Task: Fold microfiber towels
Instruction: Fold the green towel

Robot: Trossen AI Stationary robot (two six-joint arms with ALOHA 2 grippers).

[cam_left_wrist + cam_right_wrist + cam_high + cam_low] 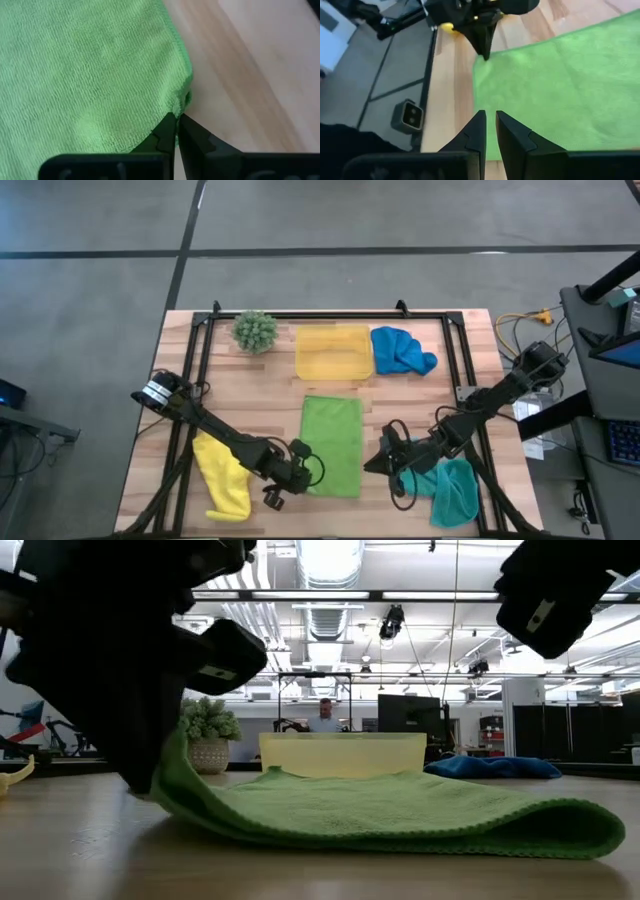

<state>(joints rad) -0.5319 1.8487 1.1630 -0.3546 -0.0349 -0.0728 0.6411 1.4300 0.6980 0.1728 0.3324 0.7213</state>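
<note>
A lime green towel (332, 442) lies flat at the table's middle. Its rounded right edge (600, 828) looks like a fold. My left gripper (300, 471) is shut on the towel's near left corner. My right gripper (376, 463) hovers by the towel's right edge, shut and touching nothing, well above the cloth in the low view (560, 590). A yellow towel (222, 475) lies crumpled under the left arm. A teal towel (452, 490) lies under the right arm. A blue towel (402, 350) is bunched at the far right. My left gripper pinches the green towel's near left corner (181, 102) between its two fingertips. The fingers slant down from the table's left. That corner (172, 762) is raised a little off the wood, while the rest of the towel lies on the table. Whether it holds one layer or several does not show.
A yellow tray (333, 352) stands just beyond the green towel, with a small spiky green plant (255, 330) to its left. A black frame (330, 316) runs along the table's far and side edges. Bare wood lies between the yellow and green towels.
</note>
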